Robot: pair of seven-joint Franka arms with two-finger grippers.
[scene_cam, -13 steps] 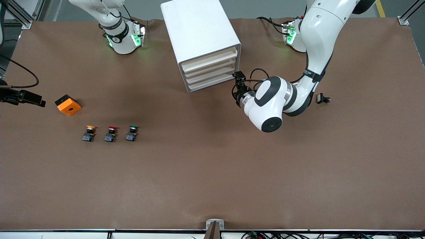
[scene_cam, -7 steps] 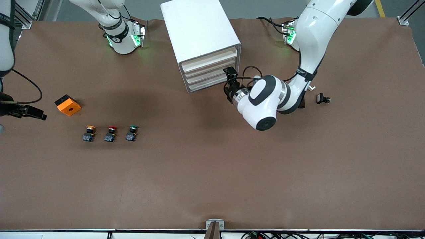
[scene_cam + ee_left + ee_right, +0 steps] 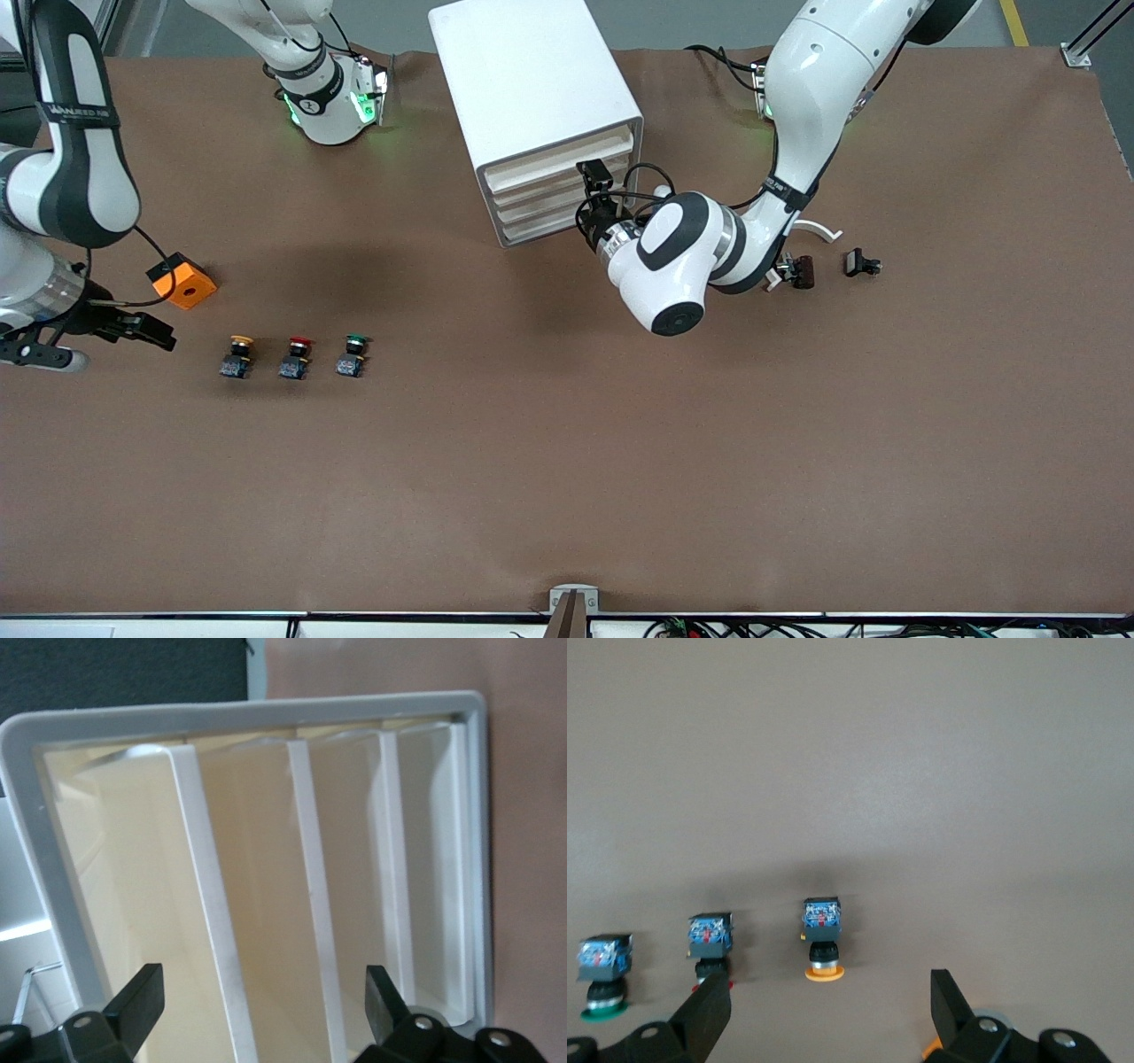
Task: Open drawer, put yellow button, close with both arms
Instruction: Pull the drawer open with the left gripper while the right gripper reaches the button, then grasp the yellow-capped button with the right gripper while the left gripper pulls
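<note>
Left gripper sits at the cabinet front, fingers spread wide and empty, straddling the drawer fronts; the top drawer is shut, its long axis running across the cabinet face, so the pull must come straight out toward the front camera. Right gripper, fingers also spread and empty, hovers well above the table at the right arm's end. The yellow button stands just beside it, end of a row with the red button and green button; the right arm is clearly nearer.

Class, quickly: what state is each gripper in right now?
Left gripper: jaws open, holding nothing, at the cabinet front.
Right gripper: jaws open, empty, near the yellow button.
</note>
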